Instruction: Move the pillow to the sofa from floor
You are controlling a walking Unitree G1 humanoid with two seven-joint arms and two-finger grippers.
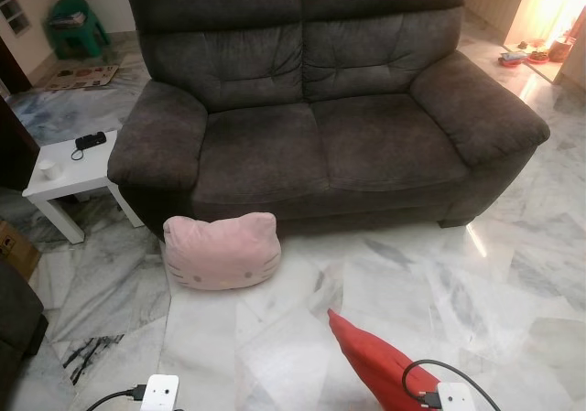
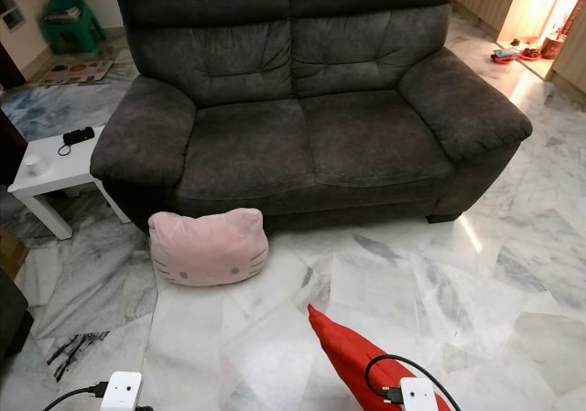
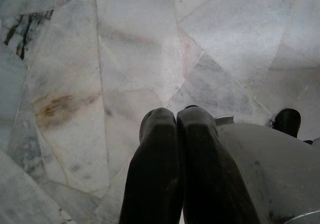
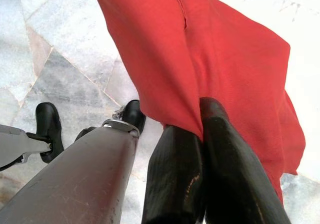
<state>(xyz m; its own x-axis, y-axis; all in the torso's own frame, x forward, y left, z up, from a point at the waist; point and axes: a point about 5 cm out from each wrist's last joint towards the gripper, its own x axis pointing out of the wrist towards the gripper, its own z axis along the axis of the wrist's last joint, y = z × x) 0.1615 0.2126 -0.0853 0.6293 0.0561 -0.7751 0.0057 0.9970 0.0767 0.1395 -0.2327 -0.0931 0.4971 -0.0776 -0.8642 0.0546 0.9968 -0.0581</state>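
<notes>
Sofa point(image 1: 320, 109): dark grey, 2-seat.
Red pillow point(image 4: 200, 49): off the floor, well in front of sofa, pinched at its edge by right gripper point(image 4: 200, 116).
Pink cat-face pillow point(image 1: 222, 251): on floor, touching sofa's front, left end.
Left gripper point(image 3: 175, 121): fingers pressed together, empty, over marble floor point(image 3: 100, 59).
White side table point(image 1: 64, 178): just left of sofa.

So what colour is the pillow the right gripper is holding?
Red: the pillow, pinched in the right gripper, shows best in the right wrist view.

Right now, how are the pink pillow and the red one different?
The pink pillow has a cat face and lies on the floor against the sofa; the red pillow is plain and hangs pinched in the right gripper. The pink one looks plump, the red one limp. Neither is on the sofa.
</notes>
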